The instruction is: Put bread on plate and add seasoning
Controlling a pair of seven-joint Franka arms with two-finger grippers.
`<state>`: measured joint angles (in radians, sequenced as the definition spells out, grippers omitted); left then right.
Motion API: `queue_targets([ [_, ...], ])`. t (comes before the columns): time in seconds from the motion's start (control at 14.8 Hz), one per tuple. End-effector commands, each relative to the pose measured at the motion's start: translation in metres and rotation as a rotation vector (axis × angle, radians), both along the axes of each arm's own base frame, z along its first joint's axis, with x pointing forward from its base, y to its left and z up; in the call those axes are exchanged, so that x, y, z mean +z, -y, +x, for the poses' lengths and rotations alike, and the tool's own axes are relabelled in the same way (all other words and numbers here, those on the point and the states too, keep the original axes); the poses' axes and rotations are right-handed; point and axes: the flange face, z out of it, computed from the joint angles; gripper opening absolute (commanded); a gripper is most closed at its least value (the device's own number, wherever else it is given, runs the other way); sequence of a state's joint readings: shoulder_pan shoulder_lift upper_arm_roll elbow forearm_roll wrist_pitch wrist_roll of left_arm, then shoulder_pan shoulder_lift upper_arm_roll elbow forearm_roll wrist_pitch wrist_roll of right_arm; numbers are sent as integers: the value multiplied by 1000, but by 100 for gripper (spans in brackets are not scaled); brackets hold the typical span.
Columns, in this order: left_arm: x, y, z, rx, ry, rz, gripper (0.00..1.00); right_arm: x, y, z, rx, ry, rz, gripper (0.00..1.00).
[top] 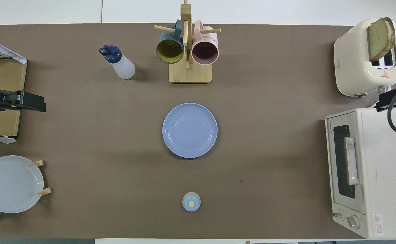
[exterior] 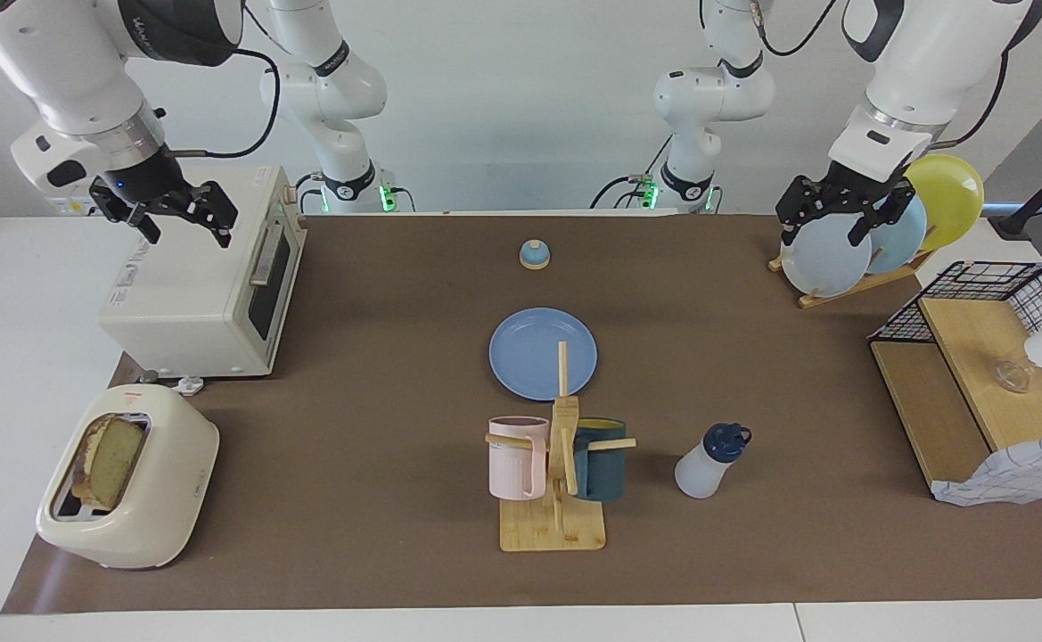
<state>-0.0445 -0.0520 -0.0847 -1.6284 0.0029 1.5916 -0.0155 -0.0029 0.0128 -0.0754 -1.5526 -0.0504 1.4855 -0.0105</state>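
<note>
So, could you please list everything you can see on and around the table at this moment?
bread: one slice, pale crumb with brown crust, standing in the toaster
toaster: one, cream, at the right arm's end
toaster oven: one, white, nearer the robots than the toaster
plate: one, medium blue, mid-table, nothing on it
seasoning bottle: one, translucent white with navy cap, beside the mug stand
mug stand: one, wooden, holding a pink and a dark teal mug
bell: one, blue and tan, nearer the robots than the plate
plate rack: one, wooden, holding pale blue and yellow plates
wire shelf: one, black and wood
right gripper: open, over the toaster oven
left gripper: open, near the wire shelf
</note>
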Motion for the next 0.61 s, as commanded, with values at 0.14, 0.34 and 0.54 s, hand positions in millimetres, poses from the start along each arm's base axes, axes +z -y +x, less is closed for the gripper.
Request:
queue_targets([
  [0.14,1,-3,-6,-1,13,2,100,-5,1,-1,19,-5,29,100],
  [0.34,1,-1,-7,-7,14,2,100,-6,7,0,-7,-1,27,100],
  [0.54,1,4,-7,-9,16,2,100,-5,7,1,-3,11,24,100],
])
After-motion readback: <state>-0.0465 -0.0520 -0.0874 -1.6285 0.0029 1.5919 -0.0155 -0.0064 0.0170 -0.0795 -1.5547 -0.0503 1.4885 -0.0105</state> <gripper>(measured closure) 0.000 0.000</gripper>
